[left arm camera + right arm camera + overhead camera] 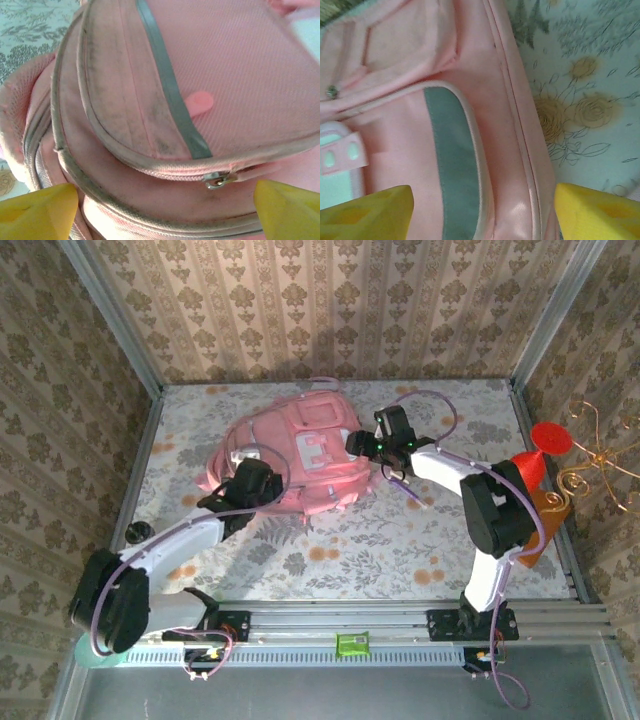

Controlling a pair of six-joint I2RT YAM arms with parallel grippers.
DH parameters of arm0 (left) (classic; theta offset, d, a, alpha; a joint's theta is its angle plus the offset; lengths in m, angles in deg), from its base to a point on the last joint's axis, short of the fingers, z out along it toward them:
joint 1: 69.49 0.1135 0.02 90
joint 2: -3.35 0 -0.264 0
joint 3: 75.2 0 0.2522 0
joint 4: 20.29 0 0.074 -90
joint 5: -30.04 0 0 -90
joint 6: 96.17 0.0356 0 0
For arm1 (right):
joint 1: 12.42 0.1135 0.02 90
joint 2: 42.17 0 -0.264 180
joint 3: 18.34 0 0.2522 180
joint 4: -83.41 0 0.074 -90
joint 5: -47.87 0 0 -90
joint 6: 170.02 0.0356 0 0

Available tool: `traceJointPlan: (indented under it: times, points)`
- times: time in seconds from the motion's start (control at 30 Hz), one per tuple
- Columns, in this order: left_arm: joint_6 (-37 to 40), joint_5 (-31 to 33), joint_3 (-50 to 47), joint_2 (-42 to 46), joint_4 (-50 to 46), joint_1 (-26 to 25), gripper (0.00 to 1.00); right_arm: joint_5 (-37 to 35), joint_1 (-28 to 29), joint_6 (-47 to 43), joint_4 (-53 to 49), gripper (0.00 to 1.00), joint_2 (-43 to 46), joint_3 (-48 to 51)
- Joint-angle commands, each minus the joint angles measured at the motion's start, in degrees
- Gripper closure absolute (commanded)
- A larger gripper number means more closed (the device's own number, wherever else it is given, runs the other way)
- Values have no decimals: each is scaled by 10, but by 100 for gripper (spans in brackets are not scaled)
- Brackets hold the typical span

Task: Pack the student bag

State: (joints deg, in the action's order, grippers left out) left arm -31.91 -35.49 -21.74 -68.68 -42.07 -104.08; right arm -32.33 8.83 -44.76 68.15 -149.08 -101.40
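Floral tabletop (400, 540), wallpapered walls around. Student bag (300, 455) lies flat on it, front pockets up. Left gripper (248, 483) over bag's near-left edge, jaws spread wide, empty. Right gripper (366, 443) at bag's right side, jaws apart, nothing held.

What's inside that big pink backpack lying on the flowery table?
Nothing inside the soft pink fabric backpack can be seen: its own fabric covers whatever it may hold. Only the outside shows: pockets, a grey stripe and a metal zipper pull.
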Motion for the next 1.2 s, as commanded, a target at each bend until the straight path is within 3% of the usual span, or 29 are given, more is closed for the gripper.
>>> traceJointPlan:
  times: [0.0, 0.23, 0.43, 0.73, 1.0, 1.17]
  points:
    - [14, 46, 31, -28, -6, -13, 8, 54, -2, 21, 24, 28, -20, -19]
    - [22, 47, 62, -58, 1, -27, 7, 74, -1, 27, 39, 33, -35, -8]
    - [44, 103, 71, -57, -3, -60, 6, 75, -2, 27, 46, 33, -39, 3]
    - [63, 123, 86, -81, -3, -60, 4, 79, -2, 28, 51, 33, -43, 3]
    - [105, 194, 116, -98, -24, -79, 2, 80, -4, 27, 48, 33, -42, 4]
    - [83, 123, 106, -109, -7, -55, 1, 79, -5, 24, 43, 33, -46, -3]
